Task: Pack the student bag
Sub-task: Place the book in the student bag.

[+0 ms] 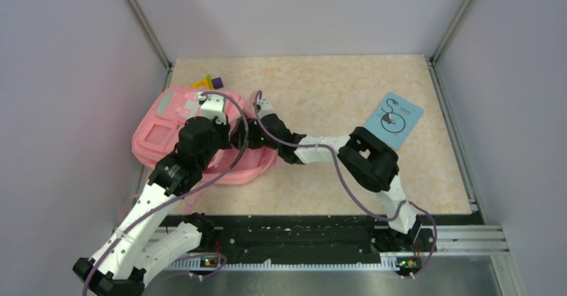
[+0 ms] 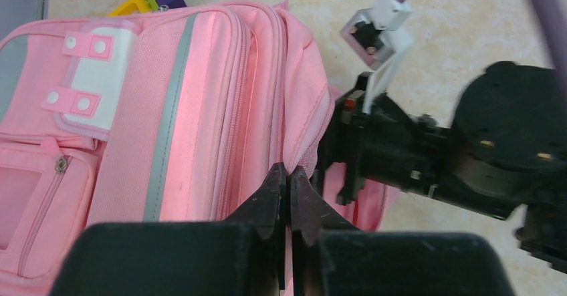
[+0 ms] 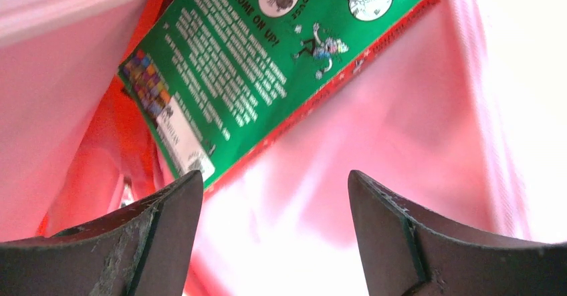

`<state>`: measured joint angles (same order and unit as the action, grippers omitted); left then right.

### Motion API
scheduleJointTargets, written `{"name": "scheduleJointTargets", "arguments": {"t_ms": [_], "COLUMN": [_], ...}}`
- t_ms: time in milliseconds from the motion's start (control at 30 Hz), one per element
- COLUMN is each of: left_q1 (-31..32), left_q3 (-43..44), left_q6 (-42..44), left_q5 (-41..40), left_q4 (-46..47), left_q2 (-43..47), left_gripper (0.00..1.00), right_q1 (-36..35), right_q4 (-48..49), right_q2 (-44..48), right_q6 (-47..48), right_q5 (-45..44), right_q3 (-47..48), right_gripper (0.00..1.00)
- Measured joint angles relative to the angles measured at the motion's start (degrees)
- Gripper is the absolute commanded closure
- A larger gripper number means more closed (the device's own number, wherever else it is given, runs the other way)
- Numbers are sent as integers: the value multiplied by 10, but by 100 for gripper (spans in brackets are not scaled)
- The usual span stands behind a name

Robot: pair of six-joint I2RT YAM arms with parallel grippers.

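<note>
The student bag (image 1: pixel 157 135) is seen lying on the table's (image 1: pixel 334 89) left. The left gripper (image 2: pixel 289 179) is pressed shut at its zipper edge; the right gripper (image 3: pixel 274 182) is spread wide inside, with a green book (image 3: pixel 267 62) beyond.

The soft pink bag (image 1: pixel 160 127), with a grey-green stripe, white snap patches and a zipped front pocket, lay flat, front up, at the far left of the table (image 1: pixel 334 89), its right side open and a green book (image 3: pixel 267 62) inside against the pink lining.
</note>
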<state>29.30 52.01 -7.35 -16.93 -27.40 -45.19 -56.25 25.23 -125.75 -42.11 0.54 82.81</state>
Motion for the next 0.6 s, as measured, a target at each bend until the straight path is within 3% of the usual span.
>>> {"name": "scheduleJointTargets", "arguments": {"t_ms": [300,433,600], "left_q1": [0,0,0], "left_q3": [0,0,0], "left_q6": [0,0,0], "left_q5": [6,9,11], "left_q4": [0,0,0], "left_q2": [-22,-30,-37], "left_gripper": [100,100,100], "right_q1": [0,0,1], "right_q4": [-12,-59,-151], "right_q2": [241,272,234], "right_q6": [105,166,230], "right_q5": [-70,-107,-129], "right_q3": [-230,-231,-182], "right_gripper": [19,18,19]}}
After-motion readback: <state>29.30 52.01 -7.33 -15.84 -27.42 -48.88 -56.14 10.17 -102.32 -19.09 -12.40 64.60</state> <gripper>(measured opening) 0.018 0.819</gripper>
